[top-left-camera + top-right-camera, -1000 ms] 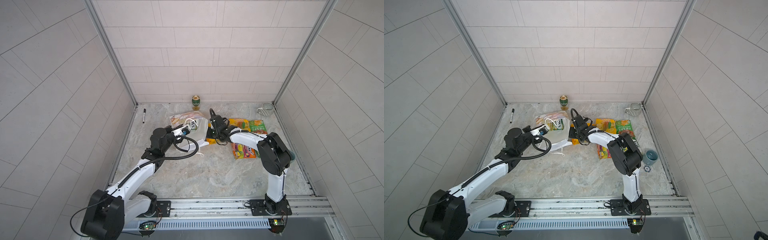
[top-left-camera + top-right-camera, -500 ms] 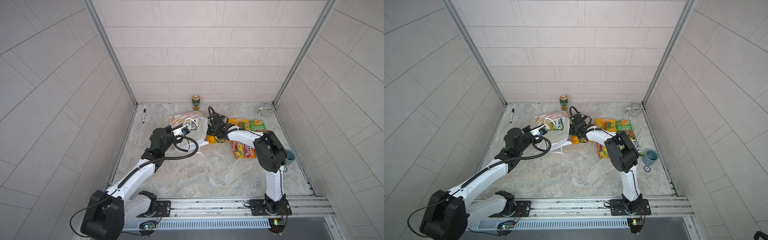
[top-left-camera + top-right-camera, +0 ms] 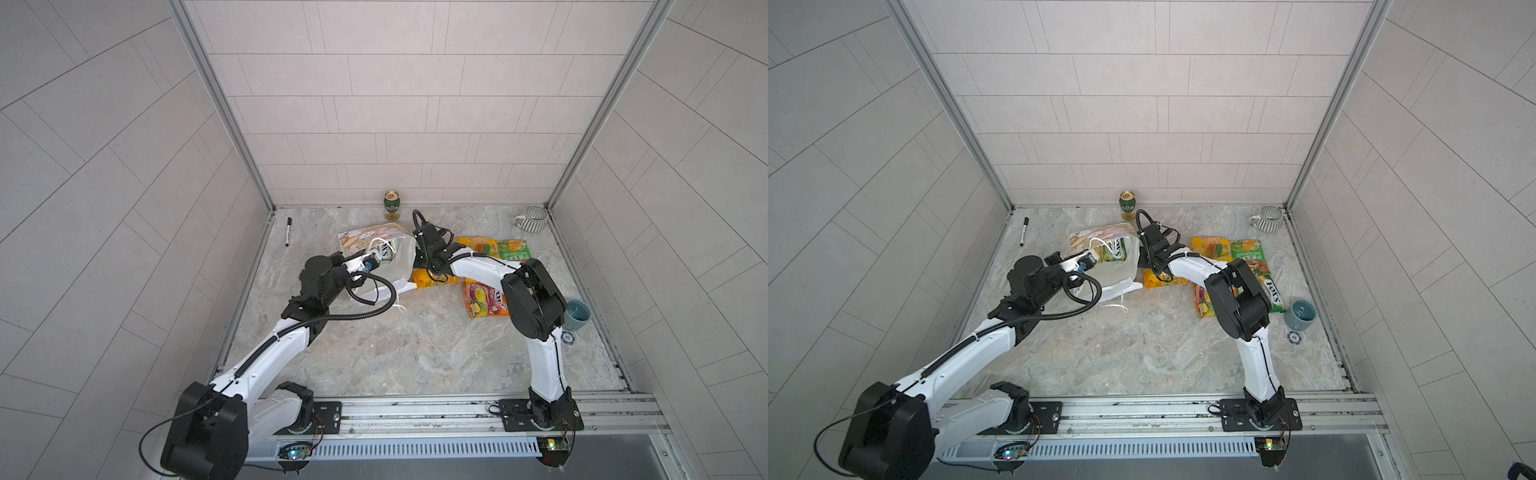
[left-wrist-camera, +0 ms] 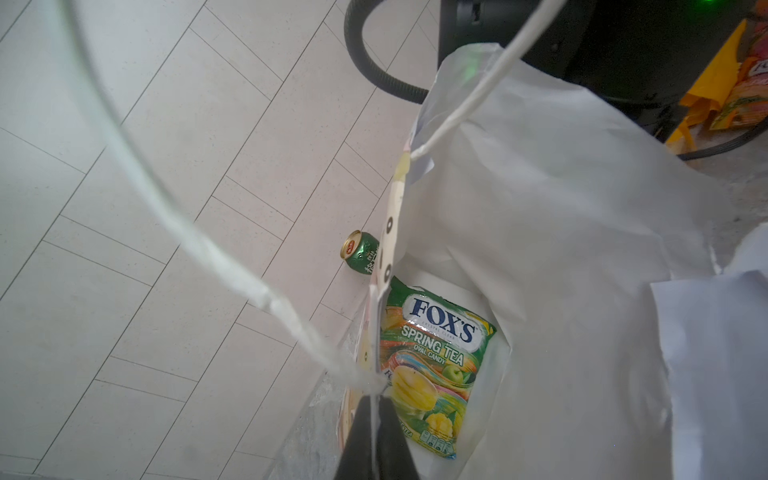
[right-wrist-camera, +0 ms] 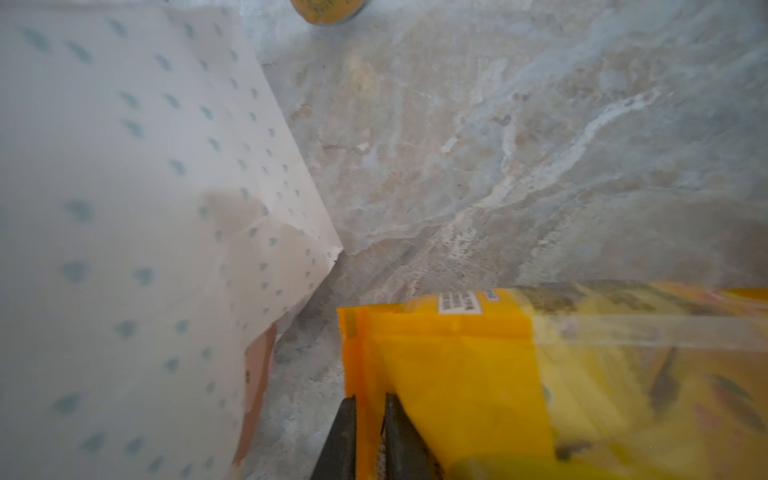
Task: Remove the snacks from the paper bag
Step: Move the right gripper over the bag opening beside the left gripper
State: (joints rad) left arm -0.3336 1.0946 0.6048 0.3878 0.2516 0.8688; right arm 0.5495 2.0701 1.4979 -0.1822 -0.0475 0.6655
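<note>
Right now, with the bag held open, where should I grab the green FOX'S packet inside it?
Pinch the green FOX'S packet by its crimped end above the lettering, coming in through the open mouth of the paper bag. It lies flat along the printed wall, so likely only a thin edge fits between jaws.

Both top views look down on the whole table; 2 wrist cameras closely share the paper bag.

The green packet reads FOX'S SPRING TEA OVAL CANDY.
</note>
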